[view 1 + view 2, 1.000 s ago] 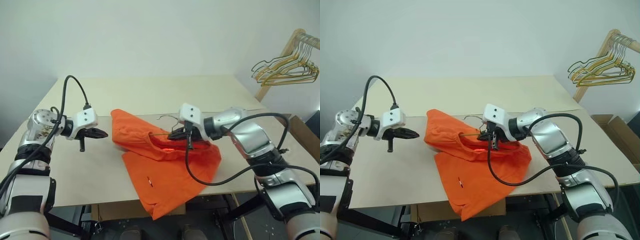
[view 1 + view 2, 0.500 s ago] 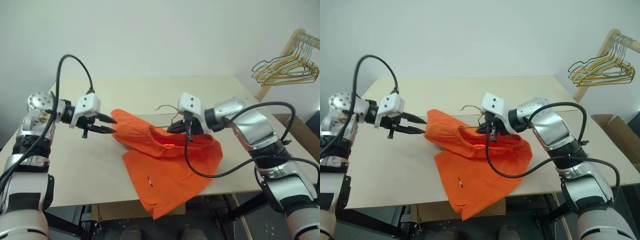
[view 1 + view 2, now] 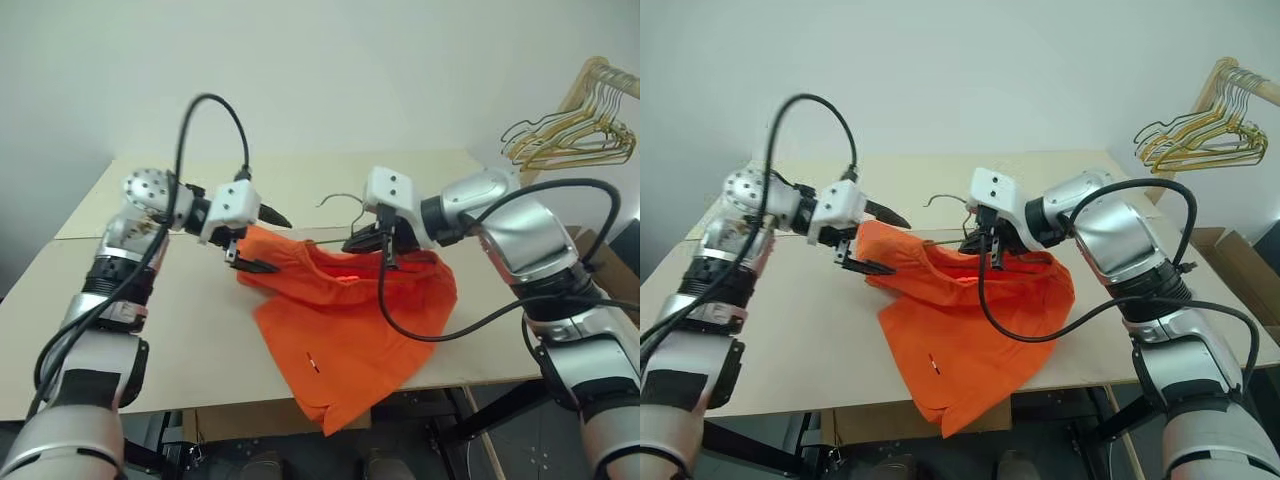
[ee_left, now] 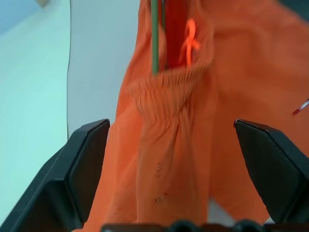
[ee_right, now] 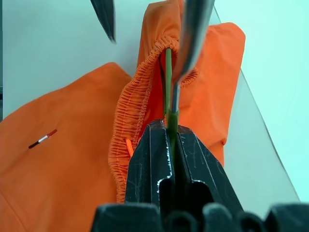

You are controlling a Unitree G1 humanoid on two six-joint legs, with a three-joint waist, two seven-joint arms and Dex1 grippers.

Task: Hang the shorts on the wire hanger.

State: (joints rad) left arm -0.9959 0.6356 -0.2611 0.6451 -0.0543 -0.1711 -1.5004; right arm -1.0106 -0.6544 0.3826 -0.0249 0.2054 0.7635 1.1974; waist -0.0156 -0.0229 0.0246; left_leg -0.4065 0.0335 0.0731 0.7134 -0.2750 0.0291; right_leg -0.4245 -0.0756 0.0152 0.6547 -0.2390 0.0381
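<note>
At the near edge of the counter (image 3: 150, 350) the lower part of the shorts (image 3: 345, 330) hangs over the edge, and a small white tag (image 3: 314, 362) shows on the orange cloth there. The rest of the shorts lies spread on the counter, and the far part with the gathered waistband (image 5: 126, 113) is lifted a little above the surface.

The right gripper (image 3: 372, 240) comes in from the right side and points to the left and downward. Its two black fingers (image 5: 193, 159) are pressed together on the thin wire of the wire hanger (image 5: 168, 87). The green wire goes from these fingers into the opening of the waistband, so one part of the hanger is inside the shorts. The curved hook (image 3: 340, 200) of the hanger stands free above the cloth, just behind this gripper.

The left gripper (image 3: 262, 240) reaches in from the left side and points to the right. Its fingers (image 4: 82, 169) are spread wide and hold nothing. One finger is above the left corner of the shorts and the other is lower, at the edge of the cloth. From its wrist camera the bunched waistband lies between the two fingers, but I cannot tell if they touch it.

Far behind, at the right wall, a bunch of gold and dark hangers (image 3: 570, 135) hangs on a wooden rack (image 3: 585, 85).
</note>
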